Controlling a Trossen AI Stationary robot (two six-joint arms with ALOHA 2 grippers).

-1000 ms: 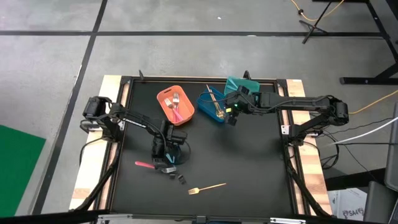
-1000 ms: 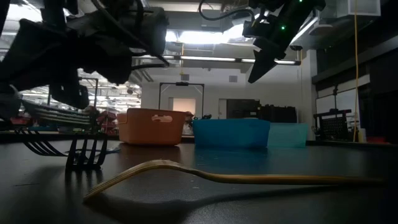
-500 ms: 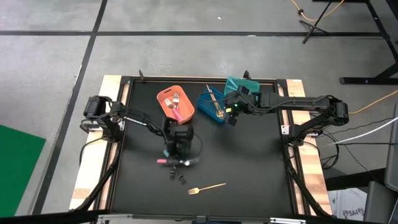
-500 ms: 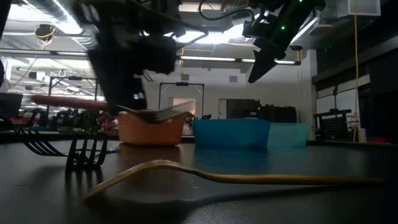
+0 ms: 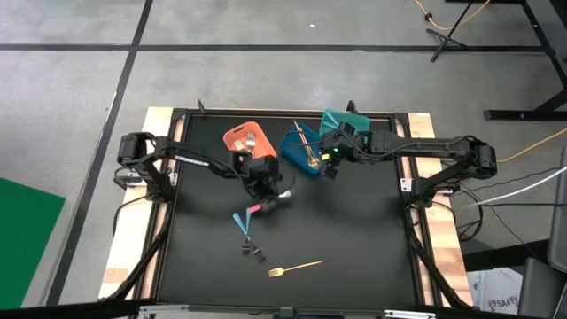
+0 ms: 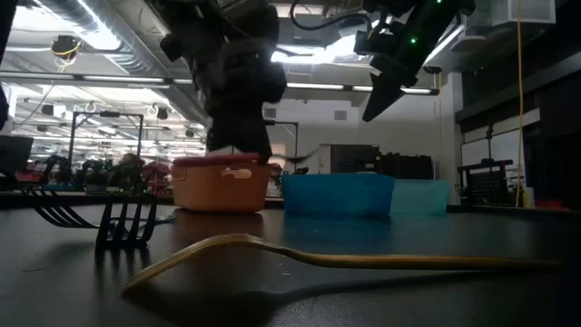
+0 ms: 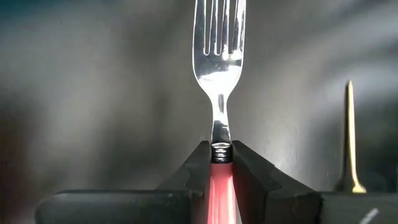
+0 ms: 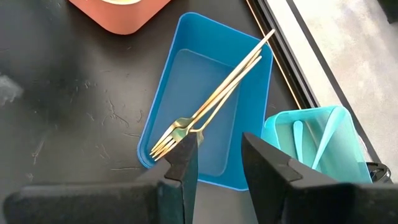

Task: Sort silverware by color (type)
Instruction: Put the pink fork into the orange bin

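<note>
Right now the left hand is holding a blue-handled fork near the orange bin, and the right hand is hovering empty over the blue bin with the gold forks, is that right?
Not quite: the fork in the left hand has a pink handle, not blue, as the left wrist view shows. The rest holds: it is near the orange bin, and the right hand hovers empty over the blue bin with the gold forks.

Scanning every view now and I find no lettering I can read: no label, brand, number or sign on my arms, the bins, the desk or the room behind.
</note>
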